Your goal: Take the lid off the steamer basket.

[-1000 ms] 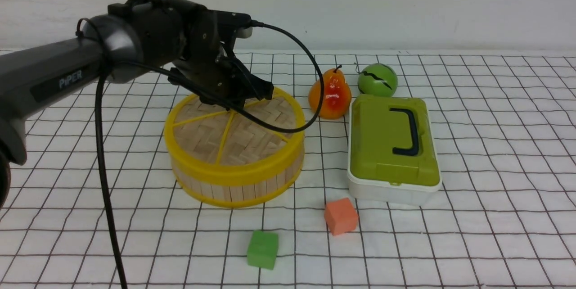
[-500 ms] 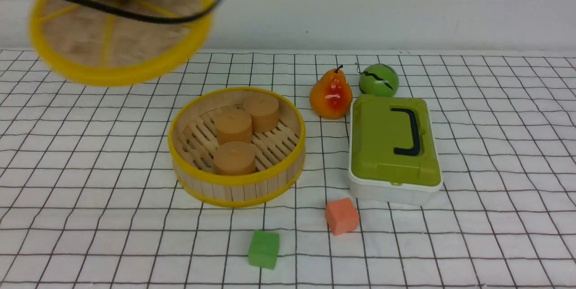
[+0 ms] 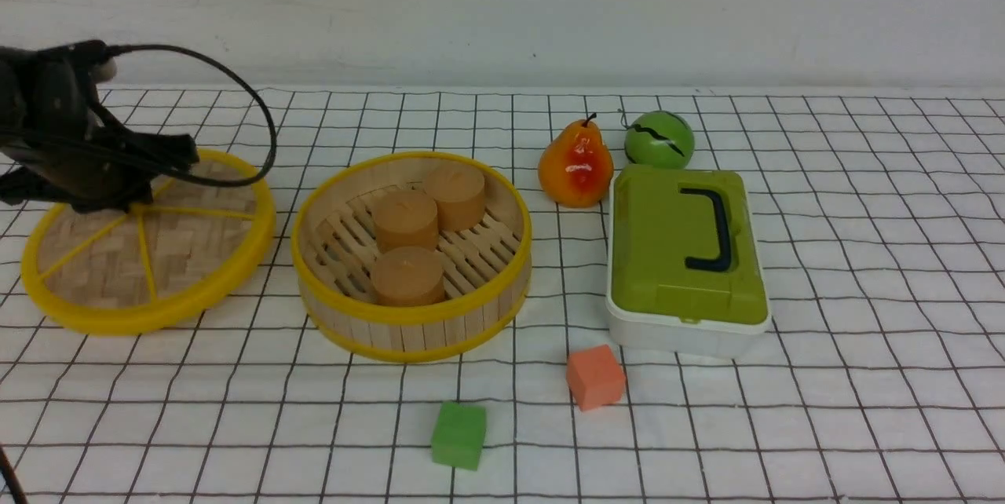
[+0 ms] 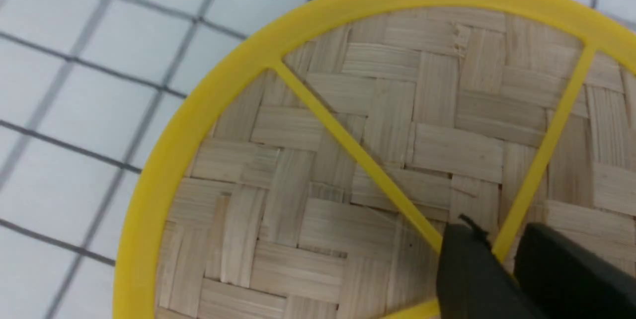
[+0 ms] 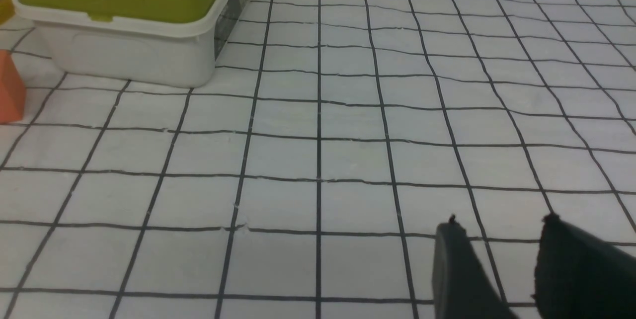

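Observation:
The lid (image 3: 157, 253), a woven bamboo disc with a yellow rim and spokes, is at the table's left, beside the steamer basket (image 3: 412, 315), held just above the cloth. The basket stands uncovered with three brown cylinders (image 3: 406, 217) on its slatted floor. My left gripper (image 3: 129, 194) is over the lid's far part. In the left wrist view the lid (image 4: 348, 160) fills the frame, and the gripper (image 4: 497, 239) has its fingers closed on either side of a yellow spoke. My right gripper (image 5: 499, 224) is open and empty above bare cloth, out of the front view.
A pear (image 3: 577, 166) and a green ball (image 3: 659, 139) sit behind a white box with a green top (image 3: 683, 253), right of the basket. The box also shows in the right wrist view (image 5: 129, 11). An orange cube (image 3: 595, 376) and a green cube (image 3: 458, 434) lie in front.
My left gripper lifted the lid off the basket, swung it up and left, and is now lowering it toward the table left of the basket. The cylinders are now exposed.

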You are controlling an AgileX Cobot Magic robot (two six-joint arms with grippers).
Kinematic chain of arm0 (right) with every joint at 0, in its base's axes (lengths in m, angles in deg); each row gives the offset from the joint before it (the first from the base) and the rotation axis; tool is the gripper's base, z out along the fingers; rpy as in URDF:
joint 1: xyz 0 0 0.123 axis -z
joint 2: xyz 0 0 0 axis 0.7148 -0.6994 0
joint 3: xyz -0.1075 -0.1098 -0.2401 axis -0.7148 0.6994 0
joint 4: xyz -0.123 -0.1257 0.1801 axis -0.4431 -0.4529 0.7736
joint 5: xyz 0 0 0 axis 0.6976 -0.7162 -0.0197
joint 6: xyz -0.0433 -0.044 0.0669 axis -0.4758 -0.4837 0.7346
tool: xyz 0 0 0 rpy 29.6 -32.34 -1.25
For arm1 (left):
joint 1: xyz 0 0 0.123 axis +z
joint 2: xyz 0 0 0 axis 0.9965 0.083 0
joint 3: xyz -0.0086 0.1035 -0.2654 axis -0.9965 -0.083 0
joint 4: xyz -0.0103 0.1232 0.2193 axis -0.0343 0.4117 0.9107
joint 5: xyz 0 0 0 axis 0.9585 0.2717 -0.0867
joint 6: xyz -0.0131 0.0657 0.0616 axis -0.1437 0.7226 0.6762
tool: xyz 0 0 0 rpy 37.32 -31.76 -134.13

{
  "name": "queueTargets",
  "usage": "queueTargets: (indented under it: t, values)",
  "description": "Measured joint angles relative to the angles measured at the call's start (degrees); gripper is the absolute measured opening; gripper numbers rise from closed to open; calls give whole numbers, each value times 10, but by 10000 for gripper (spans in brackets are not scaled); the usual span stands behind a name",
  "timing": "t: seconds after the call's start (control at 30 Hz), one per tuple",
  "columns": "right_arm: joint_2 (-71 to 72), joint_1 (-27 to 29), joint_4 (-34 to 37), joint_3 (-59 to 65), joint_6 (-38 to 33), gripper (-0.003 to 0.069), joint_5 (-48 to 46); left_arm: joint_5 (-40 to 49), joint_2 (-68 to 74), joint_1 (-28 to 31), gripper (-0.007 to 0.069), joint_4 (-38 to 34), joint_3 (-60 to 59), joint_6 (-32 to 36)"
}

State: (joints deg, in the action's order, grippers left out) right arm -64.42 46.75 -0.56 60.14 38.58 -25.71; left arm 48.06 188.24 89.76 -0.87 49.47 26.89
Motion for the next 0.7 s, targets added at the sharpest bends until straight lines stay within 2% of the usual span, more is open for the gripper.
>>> queueTargets:
  t: [0.17, 0.3, 0.4, 0.5, 0.63, 0.67, 0.7]
  values:
    - [0, 0, 0, 0, 0, 239, 0, 1, 24, 0, 166, -2, -1, -13]
    - [0, 0, 0, 0, 0, 239, 0, 23, 3, 0, 333, -28, 1, -17]
    - [0, 0, 0, 0, 0, 239, 0, 38, -47, 0, 362, -69, 1, 4]
    - [0, 0, 0, 0, 0, 239, 0, 40, -104, 0, 323, -101, 1, 40]
    - [0, 0, 0, 0, 0, 239, 0, 54, -243, 0, 131, -189, 1, 131]
    - [0, 0, 0, 0, 0, 239, 0, 55, -257, 0, 122, -193, 1, 140]
    - [0, 0, 0, 0, 0, 239, 0, 69, -315, 0, 38, -229, -1, 178]
